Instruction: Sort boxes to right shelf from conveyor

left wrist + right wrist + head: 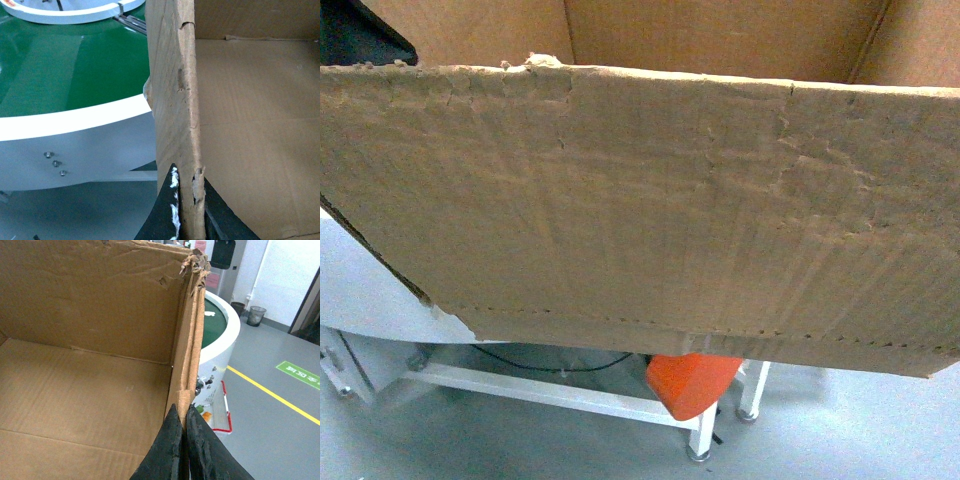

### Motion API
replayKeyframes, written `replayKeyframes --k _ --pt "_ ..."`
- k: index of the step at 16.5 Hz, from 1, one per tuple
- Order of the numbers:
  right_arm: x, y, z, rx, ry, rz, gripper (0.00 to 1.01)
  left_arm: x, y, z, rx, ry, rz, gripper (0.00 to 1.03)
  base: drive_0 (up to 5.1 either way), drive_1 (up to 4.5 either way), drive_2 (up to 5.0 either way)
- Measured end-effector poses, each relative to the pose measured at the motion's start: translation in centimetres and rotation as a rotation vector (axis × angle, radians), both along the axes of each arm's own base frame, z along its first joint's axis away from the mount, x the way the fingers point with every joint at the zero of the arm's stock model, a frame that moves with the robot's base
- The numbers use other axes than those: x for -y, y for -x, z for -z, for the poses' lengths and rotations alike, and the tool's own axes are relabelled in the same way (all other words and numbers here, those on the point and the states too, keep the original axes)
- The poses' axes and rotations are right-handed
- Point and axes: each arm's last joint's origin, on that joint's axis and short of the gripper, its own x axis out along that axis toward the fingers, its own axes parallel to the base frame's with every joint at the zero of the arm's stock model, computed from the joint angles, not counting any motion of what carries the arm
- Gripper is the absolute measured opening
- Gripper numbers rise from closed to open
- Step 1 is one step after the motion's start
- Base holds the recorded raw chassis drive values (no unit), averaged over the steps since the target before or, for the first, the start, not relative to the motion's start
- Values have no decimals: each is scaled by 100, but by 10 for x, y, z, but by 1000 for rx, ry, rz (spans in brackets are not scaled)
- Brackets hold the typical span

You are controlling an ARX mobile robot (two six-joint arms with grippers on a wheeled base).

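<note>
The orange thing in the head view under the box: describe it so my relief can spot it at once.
Start from the large brown cardboard box filling the head view, then look below its perforated lower edge to the white frame near the grey floor. The orange object sits there, partly hidden by the box. It is the only bright-coloured thing among white metal and a black cable.
</note>
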Motion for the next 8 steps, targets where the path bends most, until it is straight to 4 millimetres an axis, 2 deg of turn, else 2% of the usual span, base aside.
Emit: replayKeyframes --k 8 --pt "0 0 0 0 0 0 2 0 0 0 0 0 0 2 -158 -158 -158"
